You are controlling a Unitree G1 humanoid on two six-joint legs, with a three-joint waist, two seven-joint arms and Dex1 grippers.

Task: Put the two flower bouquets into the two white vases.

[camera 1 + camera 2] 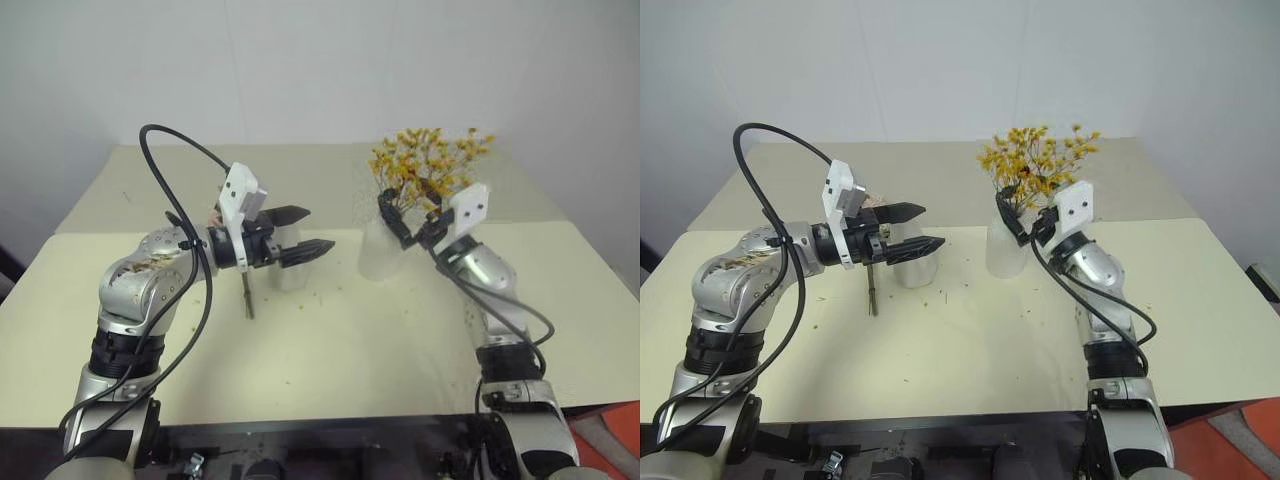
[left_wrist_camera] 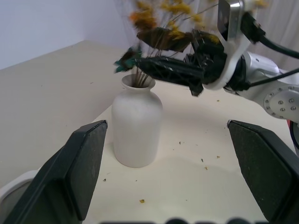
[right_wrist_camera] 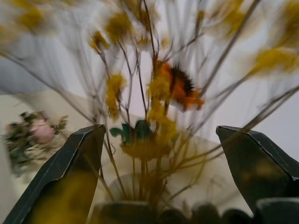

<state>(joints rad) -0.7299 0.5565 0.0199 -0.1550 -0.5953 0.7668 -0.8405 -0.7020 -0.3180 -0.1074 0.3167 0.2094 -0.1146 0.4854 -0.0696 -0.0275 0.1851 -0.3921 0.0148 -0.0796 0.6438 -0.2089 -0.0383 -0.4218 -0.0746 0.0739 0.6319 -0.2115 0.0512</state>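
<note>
From here I can't see much of the slim vase (image 1: 908,262): my left end effector (image 1: 917,229) hangs level right in front of it, fingers spread and holding nothing, so just a pale strip of it shows below the fingertips. The pink rose bouquet (image 3: 33,134) is mostly hidden behind the left wrist in the head views; I make out a dark stem (image 1: 872,295) reaching down to the desk (image 1: 970,340) just beside that vase, and a blurred pink bloom in the right wrist view. I cannot tell whether those stems sit in the vase.

The yellow spray (image 1: 1035,160) stands upright in the rounded vase (image 2: 136,126), its stems down the narrow neck. My right end effector (image 1: 1028,222) is at the neck with its fingers apart on either side of the stems, released; blossoms blur across that wrist view.

Open desk lies toward me and to both sides, speckled with fallen bits. The two vases stand near each other, apart.
</note>
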